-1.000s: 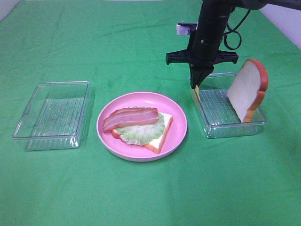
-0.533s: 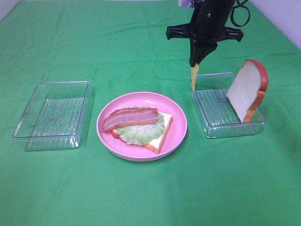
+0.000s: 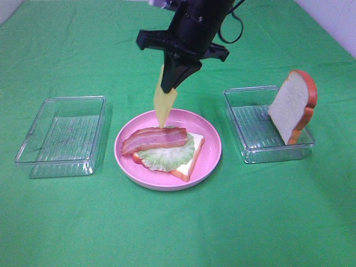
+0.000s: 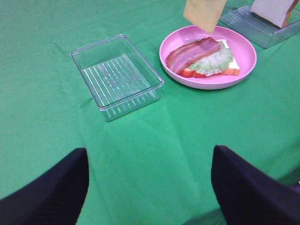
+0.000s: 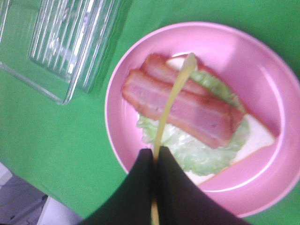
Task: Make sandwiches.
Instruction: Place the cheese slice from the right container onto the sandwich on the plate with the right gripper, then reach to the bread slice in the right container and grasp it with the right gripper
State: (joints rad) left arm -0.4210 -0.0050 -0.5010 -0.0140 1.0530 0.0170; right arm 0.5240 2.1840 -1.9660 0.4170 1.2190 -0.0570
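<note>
— Where did the sandwich [image 3: 167, 150] sit, and what room lay round it?

— Half built on the pink plate [image 3: 214, 146] at mid-table: bottom slice [image 3: 192, 161], lettuce [image 3: 167, 157], then bacon [image 3: 154, 139]. Open green cloth [image 3: 250, 222] stretched toward 6 o'clock. The left container [image 3: 72, 98] stood at the plate's 9 o'clock and the right container [image 3: 245, 158] at 3 o'clock, each with only a narrow strip of cloth before the plate's rim.

— And the grippers?

— The right gripper [image 3: 169, 84] was clamped on the top edge of the cheese slice [image 3: 164, 104]. The slice hung over the plate's 12 o'clock rim and looked clear of the bacon in the left wrist view. The left gripper [image 4: 150, 154] stood spread wide over cloth at about 7 o'clock of the plate, with nothing between its fingers [image 4: 253, 187].

— Anything hidden?

— The right arm ran off the top edge of the high view. Lettuce covered most of the bottom slice. A second bread slice [image 3: 292, 105] leaned upright at the right container's 3 o'clock end, and the left wrist view cropped it. The right wrist view was blurred.
</note>
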